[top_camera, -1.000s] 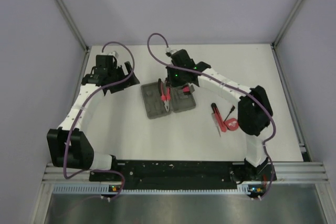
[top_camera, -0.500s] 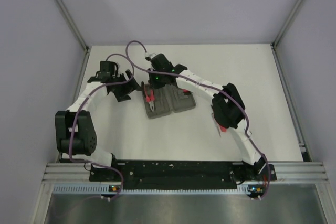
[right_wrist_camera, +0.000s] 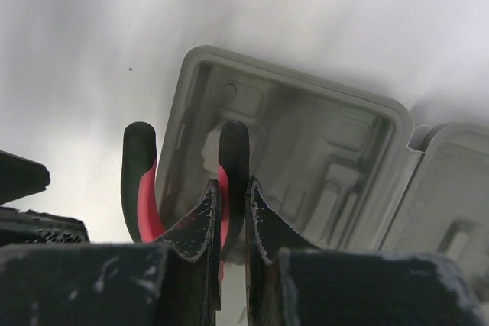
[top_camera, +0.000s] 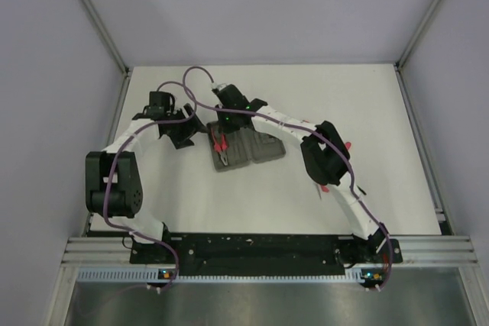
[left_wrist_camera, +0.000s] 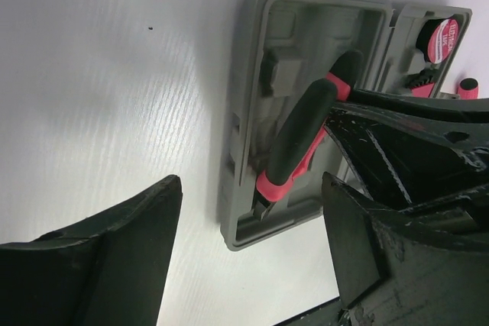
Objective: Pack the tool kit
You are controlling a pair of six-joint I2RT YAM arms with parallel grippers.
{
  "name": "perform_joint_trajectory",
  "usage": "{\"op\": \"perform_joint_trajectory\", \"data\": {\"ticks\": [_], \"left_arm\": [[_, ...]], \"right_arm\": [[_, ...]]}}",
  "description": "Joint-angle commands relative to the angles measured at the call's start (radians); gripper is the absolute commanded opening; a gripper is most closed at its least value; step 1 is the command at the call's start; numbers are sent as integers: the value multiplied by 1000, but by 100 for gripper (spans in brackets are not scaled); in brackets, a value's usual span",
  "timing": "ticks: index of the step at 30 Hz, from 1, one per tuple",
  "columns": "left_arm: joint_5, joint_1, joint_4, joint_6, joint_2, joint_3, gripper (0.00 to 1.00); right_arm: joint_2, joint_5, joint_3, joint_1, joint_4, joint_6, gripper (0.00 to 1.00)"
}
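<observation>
Between the right fingers (right_wrist_camera: 266, 228), one black-and-red handle of the pliers (right_wrist_camera: 233, 150) is pinched. The fingers are nearly shut on it. The second handle stands free, just left of that pair in the wrist view. Right beyond those fingertips lies the grey case (right_wrist_camera: 321, 135), open, with its moulded slots facing up. The pliers' nose end is hidden behind the fingers.

The left fingers (left_wrist_camera: 114, 265) are spread wide and hold nothing. Between them are only bare worktop (left_wrist_camera: 114, 74) and the near corner of the case. Just past the right-hand finger of that pair, the pliers slant across the nearer tray half. It cannot be told whether they rest in a slot or hang above it. Farther out from the left fingers, in the case's other half, a red tape measure (left_wrist_camera: 442, 40) is seated.

In the top view, the left fingers are just beside the case's left edge, close to the right fingers. Red-handled tools (top_camera: 324, 187) lie on the worktop well away from both pairs, mostly hidden under the right arm.
</observation>
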Motion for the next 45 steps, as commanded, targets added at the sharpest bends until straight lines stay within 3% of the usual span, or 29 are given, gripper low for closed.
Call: {"op": "perform_joint_trajectory", "data": {"ticks": [1,17,23,30,39,41,45], "left_arm": [[20,3,75,-35,32,-17,77],[43,4,107,-18,60,5,76],[41,5,109,-18,65,14,76],[46,2,113,-21,80,12,76],[55,3,135,-26,109,25,76],[52,2,141,-28,111,26,76],[54,2,171,-35,132,34,77]], "right_arm": [[21,84,60,13,71,-16,0],[-76,145,23,15,97,60,0],[-28,155,98,-22,-16,120,0],[41,107,136,-36,-21,102,0],[113,136,156,-36,-22,120,13],[113,150,152,-37,-27,132,23],[91,184,133,-37,-31,152,25]]}}
